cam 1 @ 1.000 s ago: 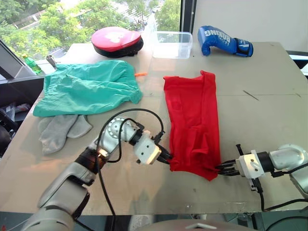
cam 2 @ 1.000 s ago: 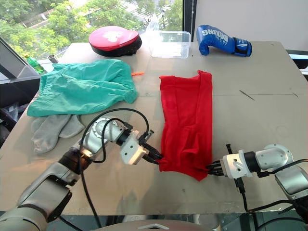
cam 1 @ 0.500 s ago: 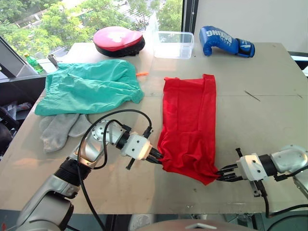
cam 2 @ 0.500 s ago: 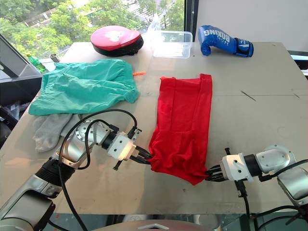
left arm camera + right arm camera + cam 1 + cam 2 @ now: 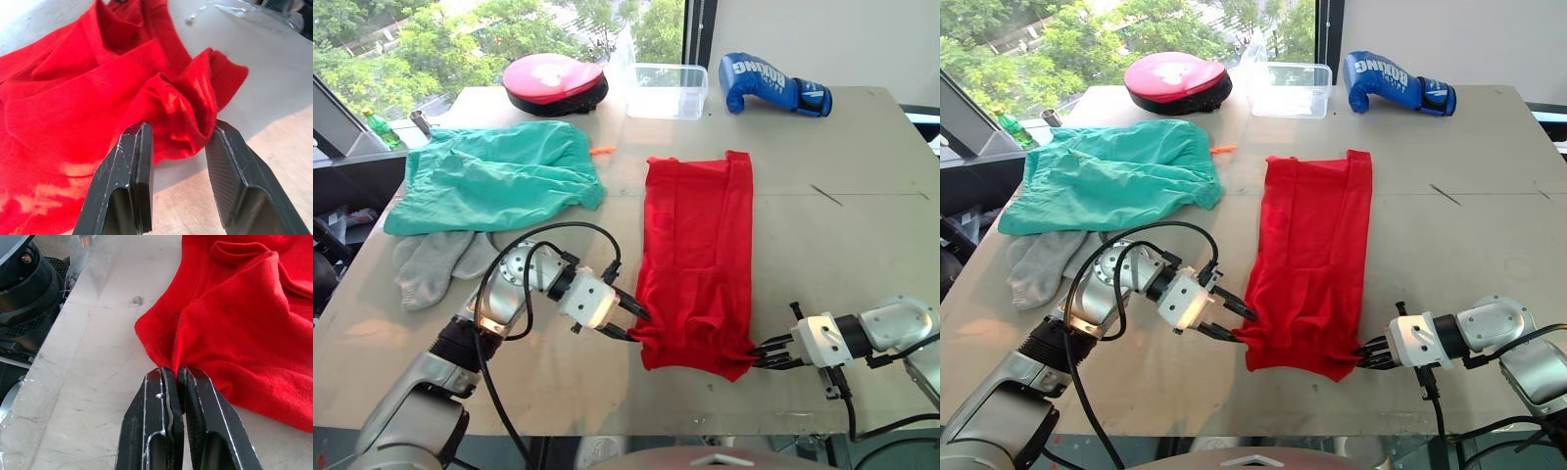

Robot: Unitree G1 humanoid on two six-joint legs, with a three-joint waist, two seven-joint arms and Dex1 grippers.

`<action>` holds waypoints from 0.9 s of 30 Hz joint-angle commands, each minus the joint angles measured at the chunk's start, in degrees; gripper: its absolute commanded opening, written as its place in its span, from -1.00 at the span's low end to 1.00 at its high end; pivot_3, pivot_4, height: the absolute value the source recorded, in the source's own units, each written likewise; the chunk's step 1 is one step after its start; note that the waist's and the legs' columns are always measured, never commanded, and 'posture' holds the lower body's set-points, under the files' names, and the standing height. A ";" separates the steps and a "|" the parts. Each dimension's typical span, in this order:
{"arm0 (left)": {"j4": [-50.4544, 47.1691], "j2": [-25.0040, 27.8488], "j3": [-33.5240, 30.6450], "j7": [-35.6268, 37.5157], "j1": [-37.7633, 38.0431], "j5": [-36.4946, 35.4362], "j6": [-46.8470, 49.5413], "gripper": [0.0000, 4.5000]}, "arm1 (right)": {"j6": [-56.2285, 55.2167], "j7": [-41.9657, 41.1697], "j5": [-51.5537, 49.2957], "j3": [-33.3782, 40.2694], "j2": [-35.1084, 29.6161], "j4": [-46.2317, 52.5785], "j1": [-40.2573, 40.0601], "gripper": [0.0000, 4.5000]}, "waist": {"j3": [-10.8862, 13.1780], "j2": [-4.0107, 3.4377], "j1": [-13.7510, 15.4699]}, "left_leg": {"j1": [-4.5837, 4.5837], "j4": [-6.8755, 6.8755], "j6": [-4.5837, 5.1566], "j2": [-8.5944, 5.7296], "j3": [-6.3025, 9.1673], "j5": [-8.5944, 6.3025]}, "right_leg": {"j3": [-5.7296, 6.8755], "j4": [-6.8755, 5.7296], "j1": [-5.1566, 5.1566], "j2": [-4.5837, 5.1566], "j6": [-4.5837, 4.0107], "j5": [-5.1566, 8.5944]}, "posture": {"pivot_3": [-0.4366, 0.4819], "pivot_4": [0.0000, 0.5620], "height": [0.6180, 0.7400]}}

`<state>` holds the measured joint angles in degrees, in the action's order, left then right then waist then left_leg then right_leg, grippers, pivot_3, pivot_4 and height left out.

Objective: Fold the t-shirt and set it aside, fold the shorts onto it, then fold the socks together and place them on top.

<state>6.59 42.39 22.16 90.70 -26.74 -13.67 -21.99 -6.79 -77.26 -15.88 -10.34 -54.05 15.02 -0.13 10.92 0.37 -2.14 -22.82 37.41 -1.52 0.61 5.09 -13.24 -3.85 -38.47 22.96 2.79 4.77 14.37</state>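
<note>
The right pincer [image 5: 177, 382], pressed together on a thin fold of red cloth, holds the near right corner of the t-shirt [image 5: 697, 255]. The left pincer [image 5: 178, 147] stands spread around a bunched lump of the near left hem without closing on it. The shirt lies lengthwise down the middle of the bench [image 5: 822, 235], already narrowed into a long strip, flat at its far end and rumpled at the near edge where both arms work.

Left of it, the teal shorts [image 5: 494, 178] lie spread out, an orange drawstring tip showing at their far right edge, with the grey socks [image 5: 435, 262] just in front of them, touching their near hem. Along the far edge of the bench sit a red padded mitt [image 5: 554, 80], a clear plastic tub [image 5: 666, 90] and a blue boxing glove [image 5: 769, 82], all well apart from the work.

The first fold looks unfinished. The chief risk appears to be an uneven lift: with only the right corner gripped, raising both arms would likely leave the left corner behind and twist the strip. The right hold also seems shallow, on a narrow pinch of thin fabric, so a quick pull could slip it free. If the left pincer closes on the lump, it may catch several layers and crease the fold.
</note>
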 commanded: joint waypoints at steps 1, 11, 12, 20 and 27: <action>0.36 -0.02 -1.60 0.82 -0.58 -0.59 -1.66 -0.58 | 0.04 -0.33 -0.38 0.92 -0.42 1.75 0.73 -1.00 | 0.00 0.00 0.00 | 0.00 0.00 0.00 0.00 0.00 0.00 | 0.00 0.00 0.00 0.00 0.00 0.00 | -0.05 -0.47 0.85; -1.81 0.04 -1.57 1.64 1.45 -2.74 -0.14 -0.98 | 0.80 -0.16 -0.61 1.05 -0.54 2.22 0.87 -1.00 | 0.00 0.00 -0.03 | 0.00 0.00 0.00 0.00 0.00 0.00 | 0.00 0.00 0.00 0.00 0.00 0.00 | -0.05 -0.47 0.85; -2.45 1.02 -1.27 1.74 1.83 -3.50 0.08 -0.98 | 1.05 -0.19 -0.82 1.12 -0.69 2.60 0.54 -1.00 | 0.00 0.00 -0.03 | 0.00 0.00 0.00 0.00 0.00 0.00 | 0.00 0.00 0.00 0.00 0.00 0.00 | -0.05 -0.47 0.85; -9.82 16.24 1.95 1.80 10.55 -9.05 -2.27 -0.98 | 4.93 -0.11 -3.78 2.16 -3.78 10.48 -7.18 -1.00 | 0.01 -0.01 -0.18 | 0.02 -0.11 0.00 0.06 -0.01 -0.01 | 0.00 0.02 0.03 0.00 -0.02 0.02 | -0.05 -0.47 0.85; -12.32 25.04 4.53 1.80 13.94 -9.37 -2.90 -0.98 | 13.81 0.69 -10.66 4.51 -6.75 17.24 -12.57 -1.00 | 0.01 0.01 0.19 | 0.00 -0.05 0.00 0.08 -0.07 -0.01 | 0.00 0.12 0.00 0.00 0.00 0.27 | -0.05 -0.47 0.85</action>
<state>-3.43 66.03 26.50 92.26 -12.93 -21.28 -25.31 3.01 -76.93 -21.68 -8.48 -59.75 28.30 -12.23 10.93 0.39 -1.95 -22.82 37.35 -1.52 0.69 5.02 -13.25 -3.86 -38.35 22.96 2.79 4.78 14.64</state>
